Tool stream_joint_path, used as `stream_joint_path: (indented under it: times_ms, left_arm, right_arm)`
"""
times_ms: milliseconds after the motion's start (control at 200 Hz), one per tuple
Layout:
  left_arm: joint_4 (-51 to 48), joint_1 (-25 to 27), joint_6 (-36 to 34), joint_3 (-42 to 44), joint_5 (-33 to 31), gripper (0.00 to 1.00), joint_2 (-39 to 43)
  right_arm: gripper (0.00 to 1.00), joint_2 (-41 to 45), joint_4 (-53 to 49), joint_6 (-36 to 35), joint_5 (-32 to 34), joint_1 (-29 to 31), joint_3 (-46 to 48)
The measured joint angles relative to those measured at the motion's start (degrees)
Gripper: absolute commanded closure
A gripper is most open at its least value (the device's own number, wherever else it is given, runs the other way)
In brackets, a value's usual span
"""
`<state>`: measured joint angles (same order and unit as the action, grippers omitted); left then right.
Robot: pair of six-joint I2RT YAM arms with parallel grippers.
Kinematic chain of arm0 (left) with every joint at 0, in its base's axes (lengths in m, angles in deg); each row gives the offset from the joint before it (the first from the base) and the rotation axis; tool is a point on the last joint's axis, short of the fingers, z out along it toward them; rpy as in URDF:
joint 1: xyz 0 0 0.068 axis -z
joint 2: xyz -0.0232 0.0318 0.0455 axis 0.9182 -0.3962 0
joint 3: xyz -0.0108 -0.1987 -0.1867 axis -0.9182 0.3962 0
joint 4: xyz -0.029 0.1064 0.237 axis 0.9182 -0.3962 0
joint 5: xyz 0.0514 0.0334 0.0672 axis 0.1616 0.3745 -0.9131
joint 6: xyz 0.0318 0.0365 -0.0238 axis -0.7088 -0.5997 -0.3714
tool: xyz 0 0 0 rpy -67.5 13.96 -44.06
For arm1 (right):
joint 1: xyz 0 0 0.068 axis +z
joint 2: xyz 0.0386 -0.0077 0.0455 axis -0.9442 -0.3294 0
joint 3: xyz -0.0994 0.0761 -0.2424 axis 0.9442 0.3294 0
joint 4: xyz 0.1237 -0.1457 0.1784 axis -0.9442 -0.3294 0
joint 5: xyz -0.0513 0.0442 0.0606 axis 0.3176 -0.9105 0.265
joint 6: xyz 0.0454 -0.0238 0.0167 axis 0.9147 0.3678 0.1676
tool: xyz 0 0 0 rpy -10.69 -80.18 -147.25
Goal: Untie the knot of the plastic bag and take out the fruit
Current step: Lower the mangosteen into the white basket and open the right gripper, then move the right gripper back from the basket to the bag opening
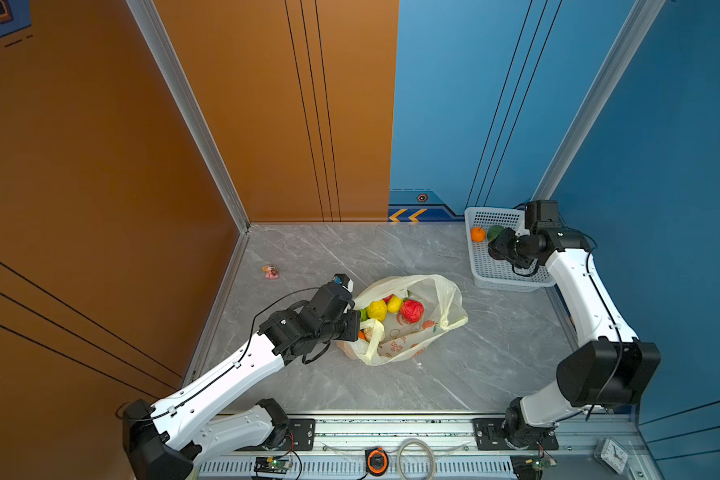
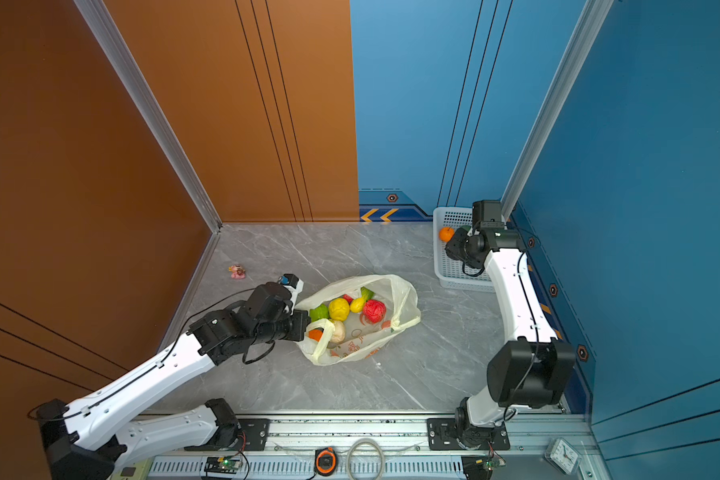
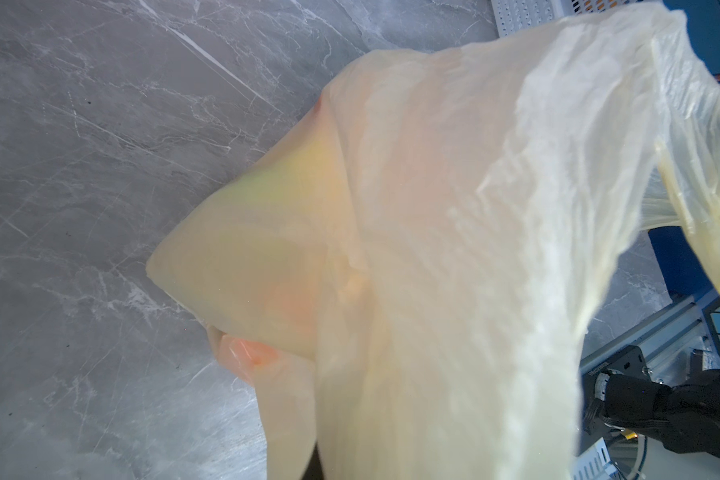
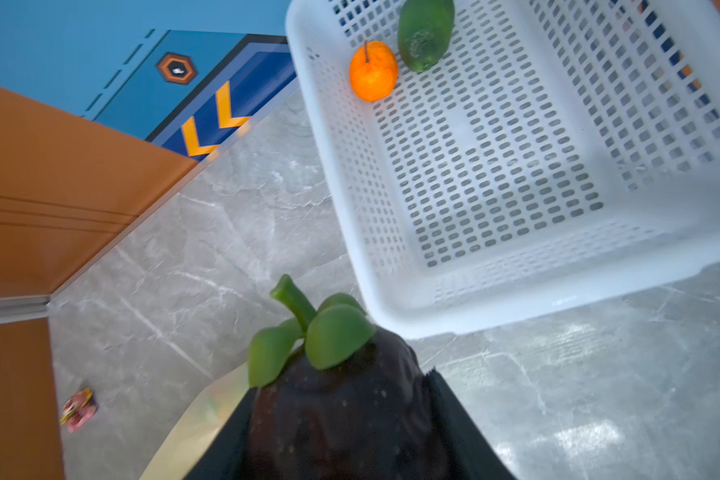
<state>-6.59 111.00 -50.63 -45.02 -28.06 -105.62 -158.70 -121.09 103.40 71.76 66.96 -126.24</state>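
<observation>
The plastic bag (image 1: 408,332), lying open mid-table (image 1: 308,249) with fruit (image 1: 377,309) inside, is pinched at its rim by the closed left gripper (image 1: 353,308), while a dark brown fruit (image 4: 341,407) is clamped in the right gripper (image 1: 495,245) by the white basket (image 4: 516,299).

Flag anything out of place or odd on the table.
Only the pink toy figure: it lies alone by the orange wall, apart from the plastic bag and basket. Nothing spilled: the right gripper holds the dark fruit.
</observation>
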Motion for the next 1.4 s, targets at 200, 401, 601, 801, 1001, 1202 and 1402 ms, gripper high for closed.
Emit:
stream_joint_path:
  times_ms: [200,401,601,801,1001,1202,1402]
  left_arm:
    - [-2.47,0.52,0.48,-0.2,-1.62,1.0,-0.02]
    - [-5.53,0.74,0.79,-1.75,-3.89,1.0,-0.22]
    - [-6.1,1.84,1.25,-2.69,-5.42,1.0,-0.04]
    - [-6.34,2.32,1.29,-2.69,-6.01,1.0,-0.07]
    - [-6.36,2.91,1.27,-2.69,-6.23,1.0,-0.07]
    - [-6.51,3.02,1.27,-2.69,-6.23,1.0,-0.04]
    - [-6.54,3.69,1.33,-2.69,-6.23,1.0,0.44]
  right_arm:
    - [0.73,-14.32,3.26,-2.58,1.95,-4.07,-5.6]
    - [0.7,-24.57,4.39,-4.07,2.97,-5.64,-13.0]
    - [0.47,-29.64,4.57,-4.09,3.13,-6.19,-14.88]
    - [0.27,-30.12,4.5,-4.96,3.39,-6.27,-14.75]
    - [0.19,-28.57,3.26,-6.05,3.61,-6.01,-14.08]
    - [0.18,-20.83,2.14,-6.21,2.62,-4.98,-11.13]
    - [0.18,-8.0,-1.33,-5.99,-2.84,1.49,-6.58]
